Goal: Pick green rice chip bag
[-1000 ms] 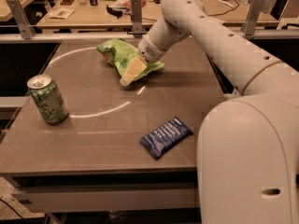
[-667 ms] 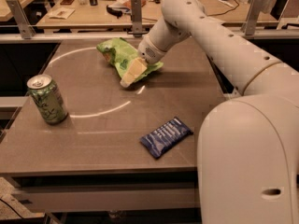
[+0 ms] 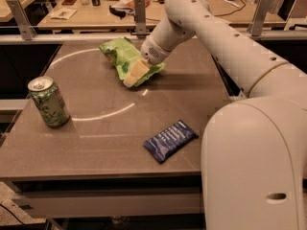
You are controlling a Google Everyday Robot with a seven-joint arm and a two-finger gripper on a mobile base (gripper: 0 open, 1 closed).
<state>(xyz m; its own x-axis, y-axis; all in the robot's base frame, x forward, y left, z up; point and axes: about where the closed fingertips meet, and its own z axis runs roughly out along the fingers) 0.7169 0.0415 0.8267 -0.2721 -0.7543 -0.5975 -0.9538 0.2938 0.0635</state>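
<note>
green rice chip bag at 12 o'clock on table. gripper at bag's 4 o'clock edge, fingers seem pinching foil. Looks light, puffy, crinkly-slick, so grab crimped edge, don't crush middle imo.

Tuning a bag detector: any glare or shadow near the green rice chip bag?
Camera view: a bright curved glare line arcs across the table, left of and below the green rice chip bag; a soft shadow under the arm darkens the tabletop right of it; the hand rests on the bag's lower edge.
</note>
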